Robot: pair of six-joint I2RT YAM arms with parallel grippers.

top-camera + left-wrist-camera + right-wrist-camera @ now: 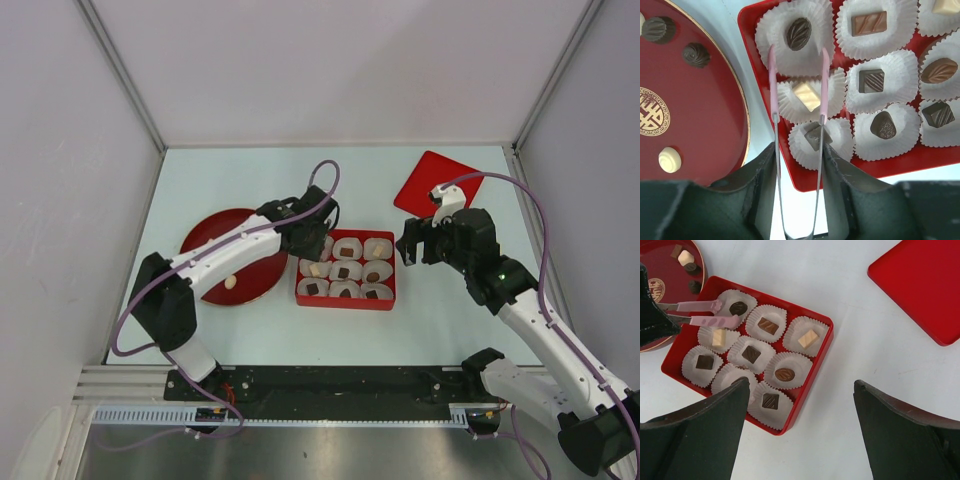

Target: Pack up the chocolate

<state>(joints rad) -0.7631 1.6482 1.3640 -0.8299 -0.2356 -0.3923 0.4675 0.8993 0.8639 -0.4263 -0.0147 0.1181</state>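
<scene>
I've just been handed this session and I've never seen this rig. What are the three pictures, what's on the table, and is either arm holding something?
Two robot arms are bolted at the table's near edge. The top picture looks down from above and behind them; the other two come from cameras on each wrist. On the table: a red box with nine paper cups, each holding a chocolate; a round red plate with a few spare chocolates; and a red lid at the back right. The left gripper holds pink tongs over the box, their tips empty. The right gripper is open and holds nothing.
</scene>
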